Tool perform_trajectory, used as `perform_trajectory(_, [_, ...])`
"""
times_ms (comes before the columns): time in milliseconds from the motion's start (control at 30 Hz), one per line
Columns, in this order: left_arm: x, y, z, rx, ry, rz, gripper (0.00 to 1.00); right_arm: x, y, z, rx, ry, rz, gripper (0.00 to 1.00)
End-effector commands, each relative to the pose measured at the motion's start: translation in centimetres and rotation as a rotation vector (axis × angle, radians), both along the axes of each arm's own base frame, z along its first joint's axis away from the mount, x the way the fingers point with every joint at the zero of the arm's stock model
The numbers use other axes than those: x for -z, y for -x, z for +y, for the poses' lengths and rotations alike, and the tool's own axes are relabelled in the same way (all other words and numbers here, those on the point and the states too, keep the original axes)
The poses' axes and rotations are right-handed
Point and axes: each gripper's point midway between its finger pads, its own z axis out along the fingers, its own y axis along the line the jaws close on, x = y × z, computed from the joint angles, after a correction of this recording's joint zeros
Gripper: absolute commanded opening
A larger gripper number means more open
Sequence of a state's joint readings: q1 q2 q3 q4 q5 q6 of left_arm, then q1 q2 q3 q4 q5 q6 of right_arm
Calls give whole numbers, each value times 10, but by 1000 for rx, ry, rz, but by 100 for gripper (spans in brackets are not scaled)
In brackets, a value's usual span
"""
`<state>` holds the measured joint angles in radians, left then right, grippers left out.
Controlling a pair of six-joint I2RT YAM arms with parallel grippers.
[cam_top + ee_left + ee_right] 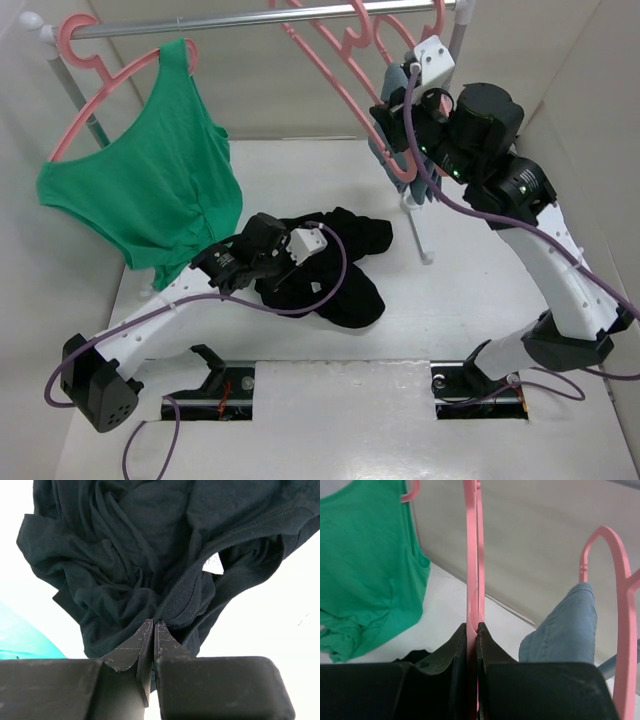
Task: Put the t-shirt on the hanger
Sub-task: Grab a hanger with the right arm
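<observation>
**A:** What is the overhead camera giving us that the wrist cameras are not?

**B:** The whole layout. The t-shirt (345, 275) is lying crumpled on the table (480, 320) around the middle of the desk, slightly left of centre. The left arm is reaching into its left side. Up by the far edge, right of centre, the right arm is reaching to the hanger (472, 555) below the rail (250, 22).

**A:** And the claws?

**B:** From overhead they are getting lost (black fingers against black cloth on the left). The left wrist view is settling it: the left gripper (152, 626) is pinching closed on a ribbed band of the t-shirt, with a white label showing just beyond. The right wrist view is showing the right gripper (472, 627) clamping shut on the hanger's thin pink bar, which is running straight up out of the frame.

**A:** What is being cut off or hidden?

**B:** The hanger's hook, for one; I cannot tell whether it is sitting on the rail. The green top (160, 180) is hanging at the far-left corner. The grey-blue garment (565, 625) is showing just right of the held hanger, with its lower part hiding behind the claw (overhead, the right arm is covering most of it).
</observation>
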<state>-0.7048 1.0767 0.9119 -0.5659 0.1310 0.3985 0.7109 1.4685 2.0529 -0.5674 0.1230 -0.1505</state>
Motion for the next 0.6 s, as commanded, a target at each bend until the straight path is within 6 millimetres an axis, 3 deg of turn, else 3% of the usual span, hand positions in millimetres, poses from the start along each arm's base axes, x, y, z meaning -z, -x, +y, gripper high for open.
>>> perform_trajectory(0, [-20, -10, -9, 1, 47, -37, 0, -32, 22, 3, -70, -30, -129, 0])
perform_trajectory(167, [-24, -13, -10, -5, 43, -42, 0, 3, 45, 9, -150, 21, -71, 0])
perform_trajectory(400, [-30, -16, -7, -20, 50, -61, 0, 128, 100, -42, -108, 87, 223, 0])
perform_trajectory(467, [-25, -19, -8, -33, 41, -51, 0, 173, 123, -60, -90, 108, 354, 0])
perform_trajectory(567, [-20, -24, -8, -53, 25, -44, 0, 221, 156, -75, -108, 140, 512, 0])
